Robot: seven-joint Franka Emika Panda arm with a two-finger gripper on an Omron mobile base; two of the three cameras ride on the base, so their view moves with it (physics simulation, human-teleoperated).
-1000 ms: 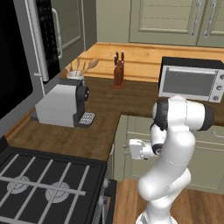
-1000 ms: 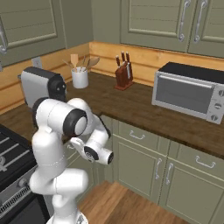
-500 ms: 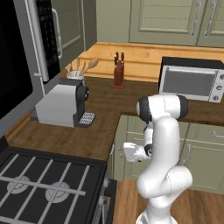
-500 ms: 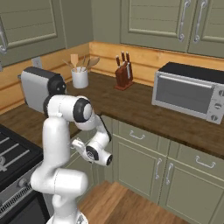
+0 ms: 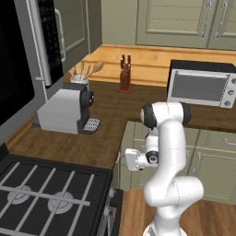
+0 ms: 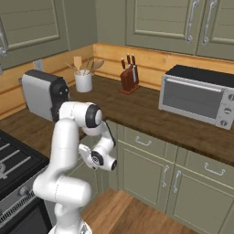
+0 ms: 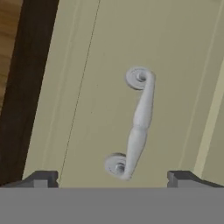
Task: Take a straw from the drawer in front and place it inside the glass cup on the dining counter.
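**Drawer handle lined up for a pull**

The drawer is shut, directly ahead of the gripper. The fingers are spread wide, bracketing the metal handle without touching it, probably so they can close on it. The straw presumably lies inside, hidden.

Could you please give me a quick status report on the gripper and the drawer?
Gripper open, fingertips wide apart, nothing held. Drawer closed; its metal handle dead ahead between the fingertips, not yet gripped. Nothing in the way.
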